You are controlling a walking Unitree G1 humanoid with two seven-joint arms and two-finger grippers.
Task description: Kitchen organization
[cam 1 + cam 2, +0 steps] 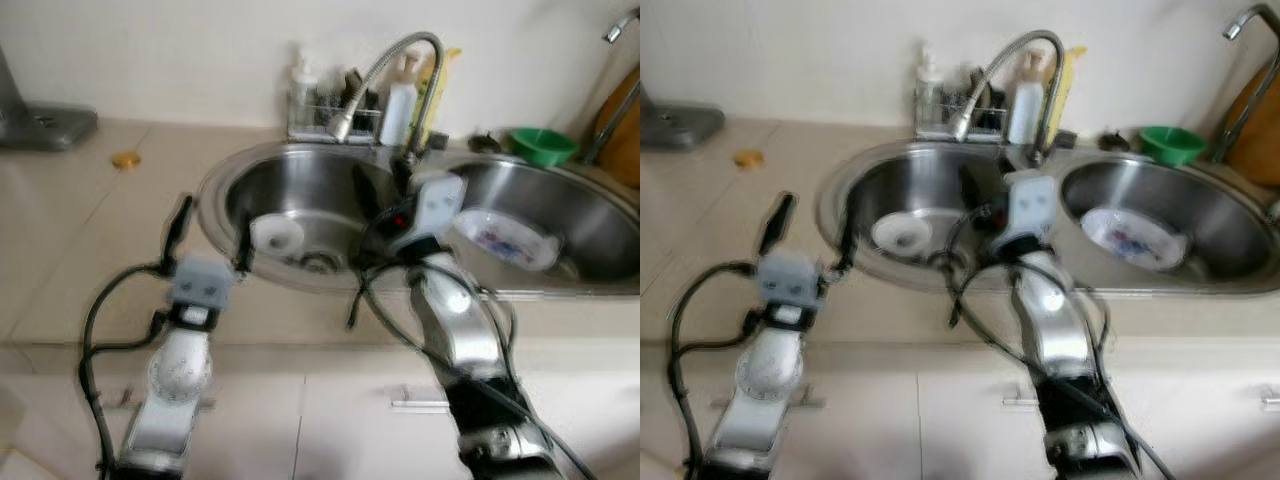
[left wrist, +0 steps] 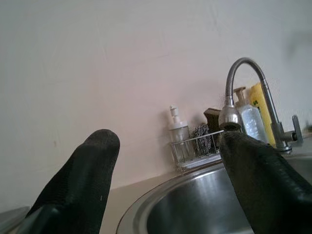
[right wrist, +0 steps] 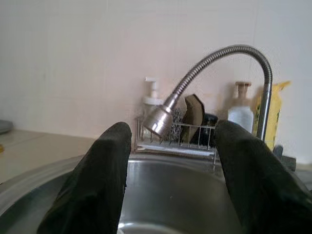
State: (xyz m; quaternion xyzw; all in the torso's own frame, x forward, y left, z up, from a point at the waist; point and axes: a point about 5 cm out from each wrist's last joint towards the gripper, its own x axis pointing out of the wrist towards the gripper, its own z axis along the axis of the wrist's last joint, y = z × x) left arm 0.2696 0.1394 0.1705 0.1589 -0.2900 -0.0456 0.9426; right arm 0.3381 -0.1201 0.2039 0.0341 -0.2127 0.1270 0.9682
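Observation:
A double steel sink is set in the beige counter. In the left basin lies a small white round dish. A white patterned plate rests in the right basin. My left gripper is open over the left basin's near-left rim, beside the white dish, with nothing between its fingers. Above the right side of the left basin, under the gooseneck faucet, my right gripper hangs open and holds nothing; its fingers frame the faucet head.
A wire rack with bottles and sponges stands behind the sink. A green bowl and a wooden board are at the back right. A metal appliance base and a small orange lid lie on the left counter.

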